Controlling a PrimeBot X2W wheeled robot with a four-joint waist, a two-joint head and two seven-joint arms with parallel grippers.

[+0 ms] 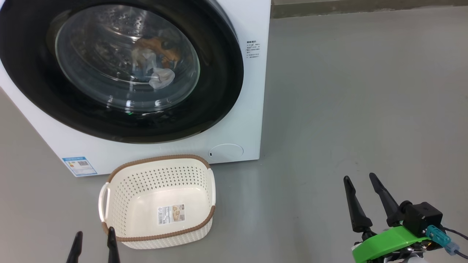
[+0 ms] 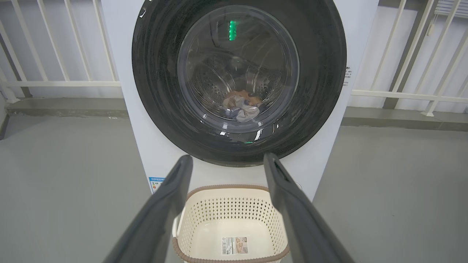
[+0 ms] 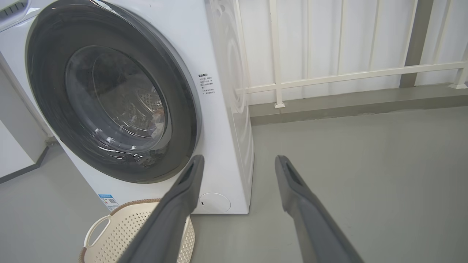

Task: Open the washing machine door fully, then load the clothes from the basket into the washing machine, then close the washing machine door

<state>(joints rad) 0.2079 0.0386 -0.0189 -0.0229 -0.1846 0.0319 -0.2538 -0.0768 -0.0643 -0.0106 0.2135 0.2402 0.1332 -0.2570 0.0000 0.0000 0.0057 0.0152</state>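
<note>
Head view: washing machine door (image 1: 120, 69) shut flush on the washing machine (image 1: 252, 120), clothes (image 1: 157, 62) behind its glass. On the floor (image 1: 347, 91) just before the machine sits the basket (image 1: 146, 182), back rim under the door's lower edge, filter cap (image 1: 225, 152) beside its right rear corner. At its near left corner: left gripper (image 1: 94, 233), jaws spread, gripping nothing. Well to the right: right gripper (image 1: 359, 176), also spread, over bare grey floor that runs past the machine's side to a white railing (image 3: 347, 75) on a low kerb.
</note>
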